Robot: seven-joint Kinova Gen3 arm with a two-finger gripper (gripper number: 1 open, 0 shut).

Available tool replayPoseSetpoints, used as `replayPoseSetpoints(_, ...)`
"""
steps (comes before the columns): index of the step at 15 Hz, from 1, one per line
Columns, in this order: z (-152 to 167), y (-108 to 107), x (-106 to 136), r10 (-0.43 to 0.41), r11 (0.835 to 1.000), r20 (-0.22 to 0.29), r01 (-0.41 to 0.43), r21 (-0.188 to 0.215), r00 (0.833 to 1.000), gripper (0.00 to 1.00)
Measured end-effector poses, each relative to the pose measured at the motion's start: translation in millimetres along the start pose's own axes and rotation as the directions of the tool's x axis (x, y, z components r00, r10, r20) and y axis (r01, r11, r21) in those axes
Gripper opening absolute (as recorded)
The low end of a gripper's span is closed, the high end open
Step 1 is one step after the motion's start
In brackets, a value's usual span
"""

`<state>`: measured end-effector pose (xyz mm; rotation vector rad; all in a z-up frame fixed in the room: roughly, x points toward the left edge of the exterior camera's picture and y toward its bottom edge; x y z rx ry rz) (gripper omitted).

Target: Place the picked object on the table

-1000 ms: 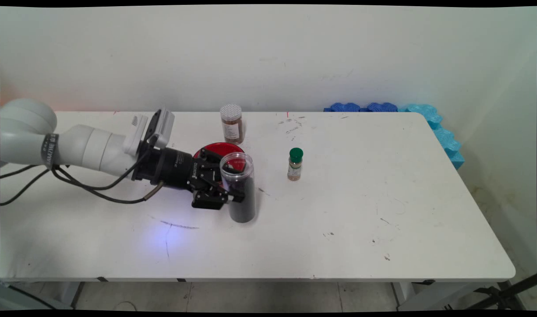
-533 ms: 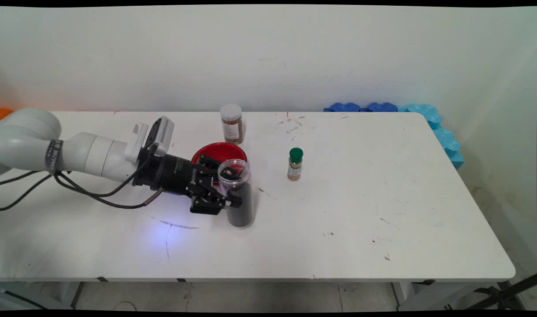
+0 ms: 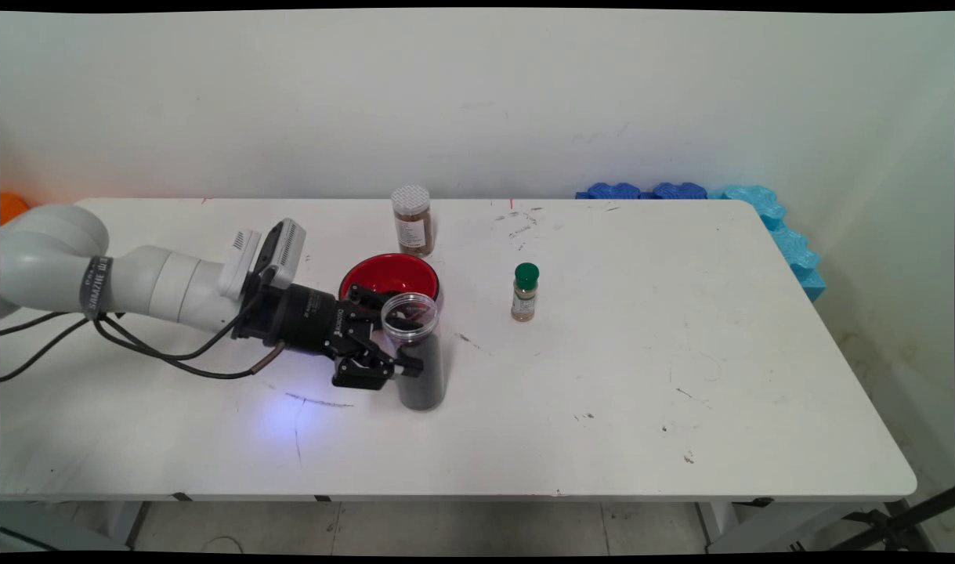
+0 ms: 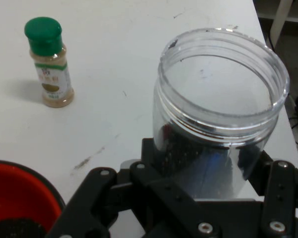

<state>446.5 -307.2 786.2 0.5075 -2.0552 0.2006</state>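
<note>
Beside the red bowl [image 3: 389,276], the near-level arm's end effector [image 3: 391,351] seemingly clamps the upright clear jar [image 3: 417,352].

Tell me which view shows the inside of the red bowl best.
The main view: the red bowl shows nearly whole behind the clear jar that the hand grips. The hand view catches only a corner of the bowl, with something dark inside.
</note>
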Motion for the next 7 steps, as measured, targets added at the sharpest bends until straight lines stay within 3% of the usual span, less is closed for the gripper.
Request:
replayPoseSetpoints(4,-0.7,-1.3,-4.2,-0.007,1.0,0.002,0.007,0.001,1.0,0.0)
replayPoseSetpoints(5,-1.0,-1.7,-5.1,-0.008,1.0,0.002,0.008,0.001,1.0,1.0)
replayPoseSetpoints(7,-1.6,-2.1,-6.7,-0.01,1.0,0.003,0.01,0.0,1.0,1.0)
